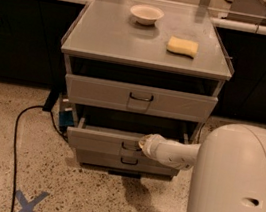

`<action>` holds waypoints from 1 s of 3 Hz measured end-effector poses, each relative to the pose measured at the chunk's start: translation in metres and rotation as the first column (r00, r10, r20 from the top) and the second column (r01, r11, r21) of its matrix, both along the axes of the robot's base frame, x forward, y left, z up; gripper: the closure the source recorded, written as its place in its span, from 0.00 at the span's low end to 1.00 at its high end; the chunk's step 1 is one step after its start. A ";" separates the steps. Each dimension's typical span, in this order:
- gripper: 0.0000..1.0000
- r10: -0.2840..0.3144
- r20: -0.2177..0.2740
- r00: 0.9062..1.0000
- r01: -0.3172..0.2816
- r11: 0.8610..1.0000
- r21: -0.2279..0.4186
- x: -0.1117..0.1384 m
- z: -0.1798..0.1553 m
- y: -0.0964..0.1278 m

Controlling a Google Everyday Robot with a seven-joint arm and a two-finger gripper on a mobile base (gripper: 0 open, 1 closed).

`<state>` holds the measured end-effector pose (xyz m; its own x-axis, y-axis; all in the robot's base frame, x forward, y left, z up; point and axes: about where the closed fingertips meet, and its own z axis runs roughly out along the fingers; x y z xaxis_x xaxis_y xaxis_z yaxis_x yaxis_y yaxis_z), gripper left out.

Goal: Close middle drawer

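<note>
Gripper (145, 143) tip at middle drawer (96, 141) front, just 3 o'clock of handle (131, 146). Drawer's long axis runs 9–3, so push twd 12. Grip state: can't tell.

Middle drawer (99, 141), grey metal w/ low front & small dark loop handle, sits level, pulled partway out, my gripper (143, 142) at its front by the handle.
</note>
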<state>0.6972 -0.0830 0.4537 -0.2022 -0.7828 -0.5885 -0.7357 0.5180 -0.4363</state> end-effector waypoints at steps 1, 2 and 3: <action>1.00 -0.005 0.018 1.000 0.005 1.000 0.001 0.003 0.002 0.001; 1.00 -0.002 -0.043 0.999 0.005 0.998 0.058 -0.013 -0.007 0.000; 1.00 0.003 -0.110 0.994 0.009 0.994 0.112 -0.038 -0.017 -0.006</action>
<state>0.6597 -0.0893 0.4371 -0.2729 -0.7120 -0.6470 -0.7743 0.5617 -0.2916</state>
